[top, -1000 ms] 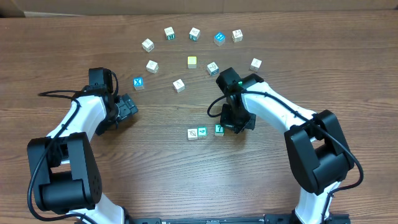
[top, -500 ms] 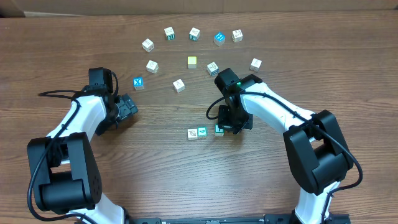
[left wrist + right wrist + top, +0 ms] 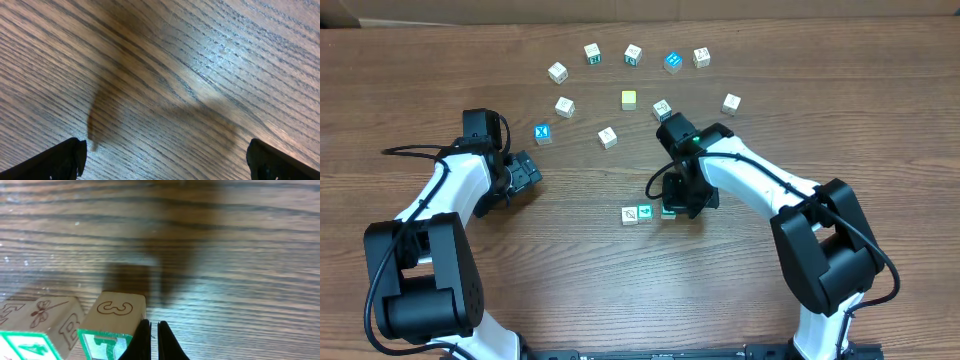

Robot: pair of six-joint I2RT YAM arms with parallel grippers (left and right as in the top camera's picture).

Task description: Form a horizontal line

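The horizontal line ends at the green-faced cube marked 3. The right gripper, fingers pressed together, sits just beside that cube's outer edge. The left gripper, spread wide and empty, is well apart from it. An off-centre nudge could twist this cube, skewing its neighbours.

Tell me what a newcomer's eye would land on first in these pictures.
The right gripper, shut, is down at the right end of a short row of cubes in mid-scene, its tips beside a green-faced cube. Beyond it, loose cubes lie in an arc, among them a pale-yellow cube and a blue X cube. The left gripper hangs open over the table.
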